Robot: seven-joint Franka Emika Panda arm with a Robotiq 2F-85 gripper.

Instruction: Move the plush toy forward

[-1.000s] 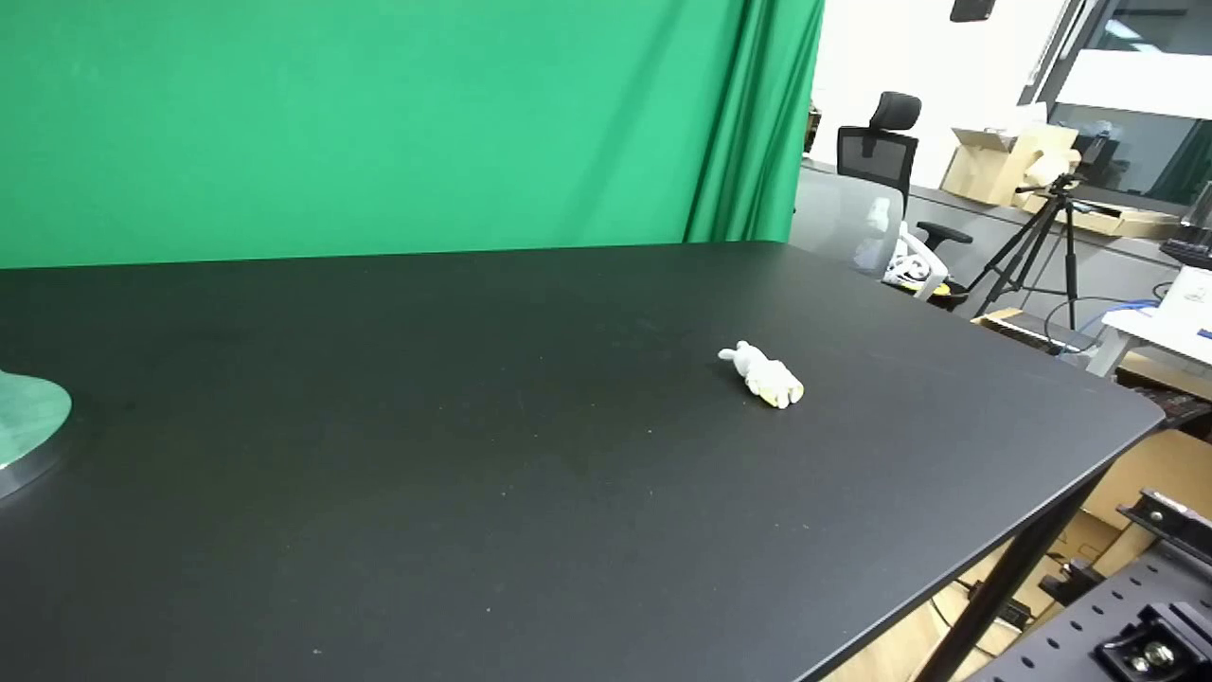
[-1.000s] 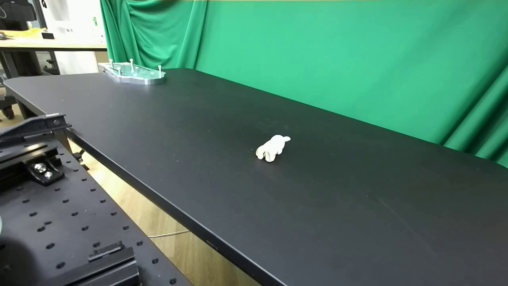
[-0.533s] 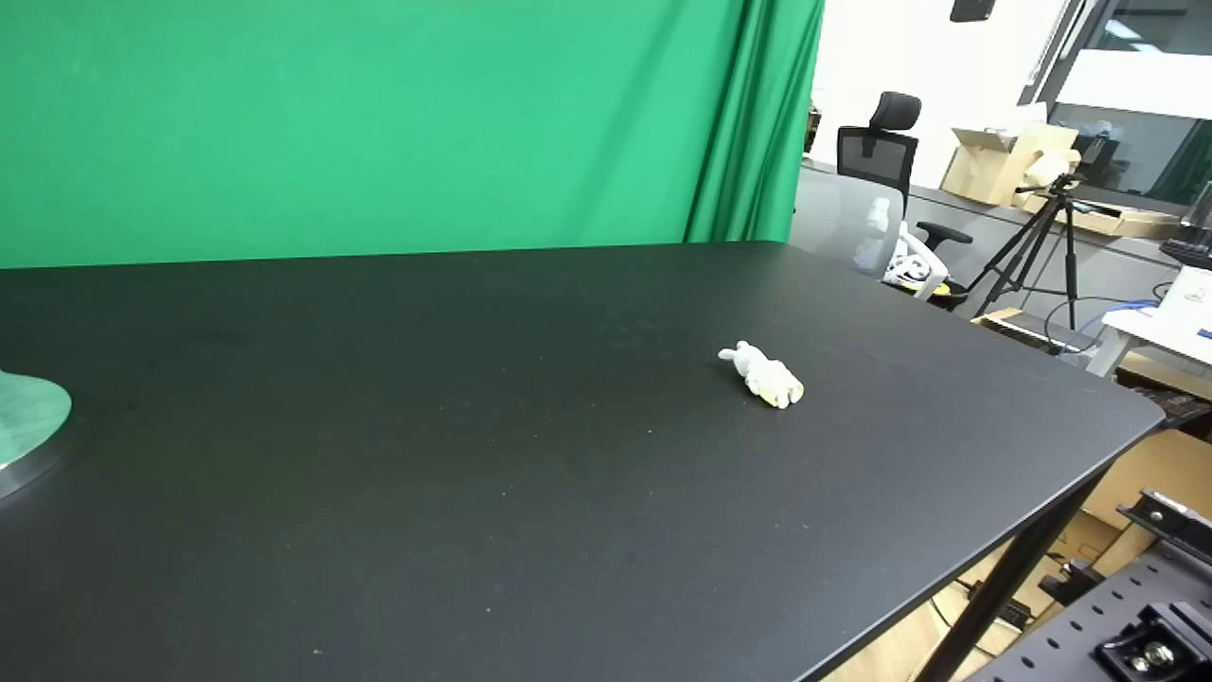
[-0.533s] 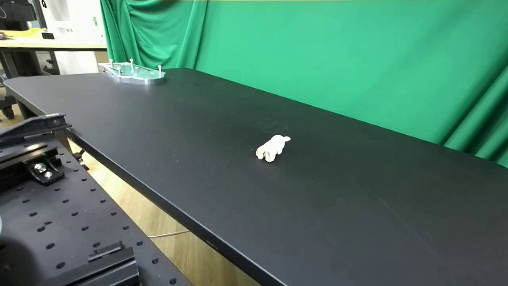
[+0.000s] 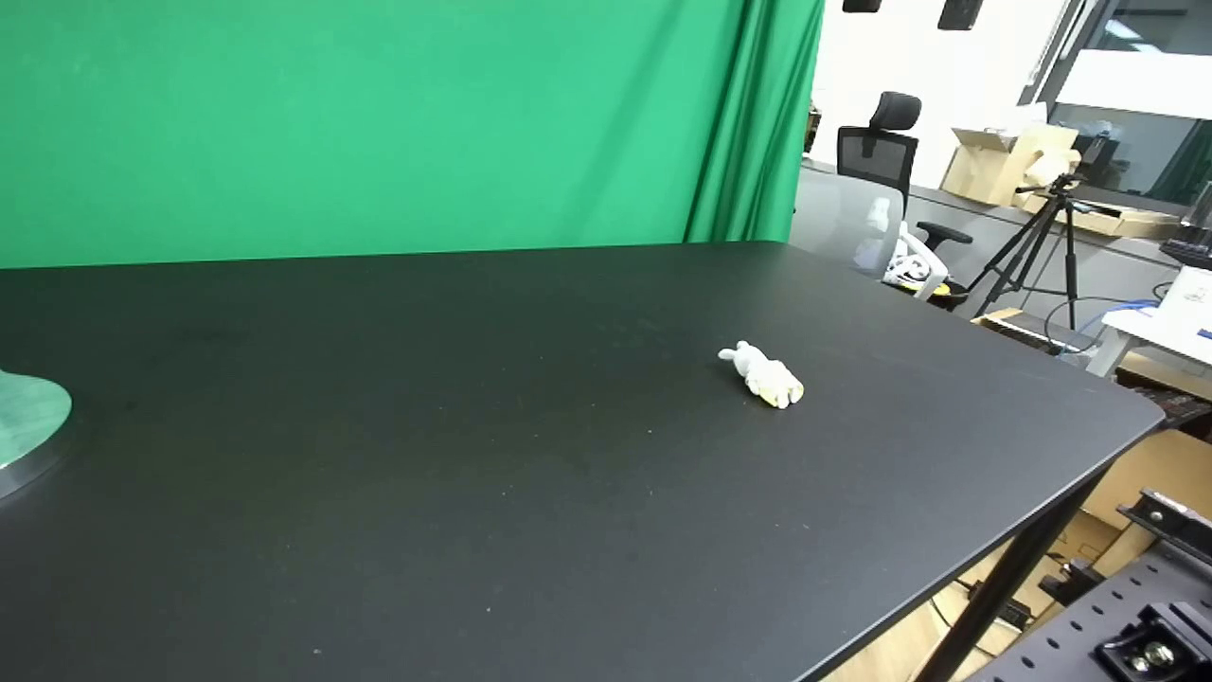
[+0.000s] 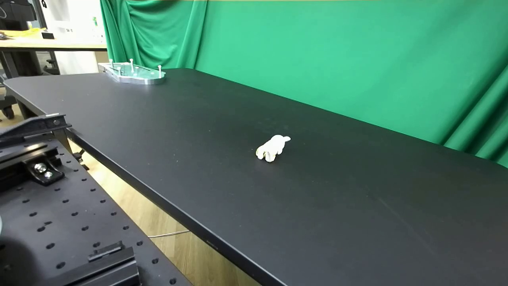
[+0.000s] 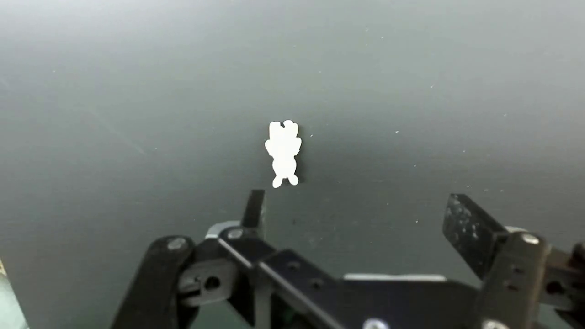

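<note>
Two fingertips (image 5: 960,13), previously one, show in an exterior view, apart from the toy (image 5: 762,375). Gripper (image 7: 356,208), spread, is probably approaching to grasp

No word, number, brand or sign can be read in any view. In an exterior view, the lower left edge of the black table (image 6: 222,186) carries a small mark (image 6: 212,244), too small to make out. Past the table's right edge, in an exterior view, a white object (image 5: 1185,301) shows a faint mark and a white and yellow item (image 5: 911,272) a dark pattern, both illegible.
</note>
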